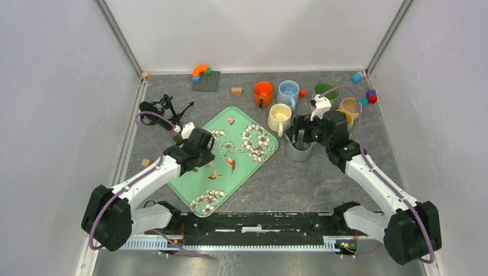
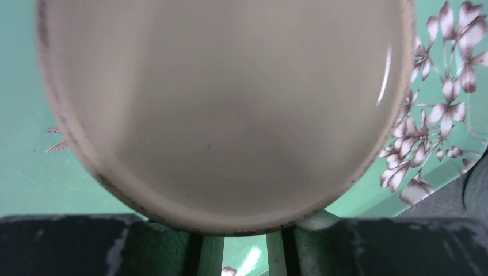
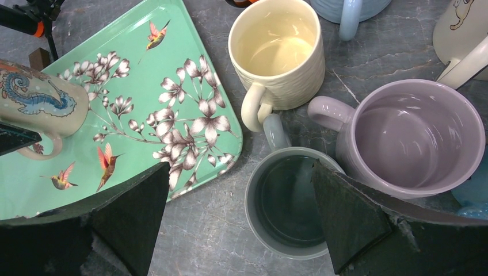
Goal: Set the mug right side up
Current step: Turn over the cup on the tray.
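The mug, pale with a blue seahorse pattern, lies tilted on its side over the green flowered tray, with its handle hanging underneath. In the left wrist view its beige inside fills the frame and its rim crosses over my fingers. My left gripper is partly open below the mug at the handle, and the fingertips are hidden under the mug. My right gripper is open above an upright grey mug, which stands beside the tray's right corner.
Upright mugs crowd the back right: cream, lilac, blue, orange and green. A black tripod gadget lies left of the tray. A grey building plate and small blocks lie along the back wall.
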`<action>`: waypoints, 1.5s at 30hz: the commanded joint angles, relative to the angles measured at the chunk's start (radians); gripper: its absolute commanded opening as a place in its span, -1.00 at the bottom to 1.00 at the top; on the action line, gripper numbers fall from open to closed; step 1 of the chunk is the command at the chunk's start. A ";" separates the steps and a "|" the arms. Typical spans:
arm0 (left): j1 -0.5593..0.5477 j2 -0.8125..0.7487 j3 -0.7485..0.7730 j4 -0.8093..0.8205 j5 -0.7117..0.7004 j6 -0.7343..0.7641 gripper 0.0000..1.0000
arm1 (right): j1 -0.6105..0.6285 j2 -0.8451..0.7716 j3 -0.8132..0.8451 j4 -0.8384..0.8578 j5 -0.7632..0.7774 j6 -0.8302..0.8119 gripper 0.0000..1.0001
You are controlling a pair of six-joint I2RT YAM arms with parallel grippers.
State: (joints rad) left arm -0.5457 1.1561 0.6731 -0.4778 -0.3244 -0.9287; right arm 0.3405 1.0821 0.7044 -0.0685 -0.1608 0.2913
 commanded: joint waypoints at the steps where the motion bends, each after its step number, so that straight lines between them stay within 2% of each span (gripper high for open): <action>1: -0.005 0.027 0.033 -0.045 0.028 0.026 -0.26 | 0.006 -0.013 -0.006 0.033 -0.018 0.000 0.96; 6: -0.005 0.038 0.048 -0.069 0.018 0.026 -0.17 | 0.006 -0.012 -0.006 0.032 -0.019 -0.003 0.96; 16: -0.004 0.041 0.115 -0.166 -0.051 0.029 -0.13 | 0.006 -0.014 -0.019 0.044 -0.035 -0.007 0.96; 25: -0.001 0.104 0.170 -0.222 -0.033 0.059 -0.10 | 0.006 -0.011 -0.026 0.050 -0.074 -0.013 0.96; 29: 0.000 0.133 0.192 -0.234 -0.030 0.068 -0.14 | 0.006 -0.010 -0.032 0.053 -0.086 -0.016 0.96; 36: 0.003 0.145 0.204 -0.229 -0.045 0.074 -0.37 | 0.005 -0.013 -0.036 0.049 -0.093 -0.020 0.96; 38: 0.002 0.148 0.208 -0.226 -0.046 0.081 -0.38 | 0.006 -0.013 -0.037 0.050 -0.096 -0.020 0.96; 42: 0.003 0.151 0.215 -0.224 -0.053 0.100 -0.23 | 0.006 -0.011 -0.039 0.050 -0.102 -0.020 0.96; 45: 0.004 0.145 0.220 -0.231 -0.071 0.110 -0.21 | 0.005 -0.010 -0.040 0.052 -0.104 -0.018 0.96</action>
State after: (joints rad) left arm -0.5457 1.3014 0.8501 -0.7097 -0.3489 -0.8791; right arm 0.3405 1.0821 0.6724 -0.0601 -0.2489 0.2863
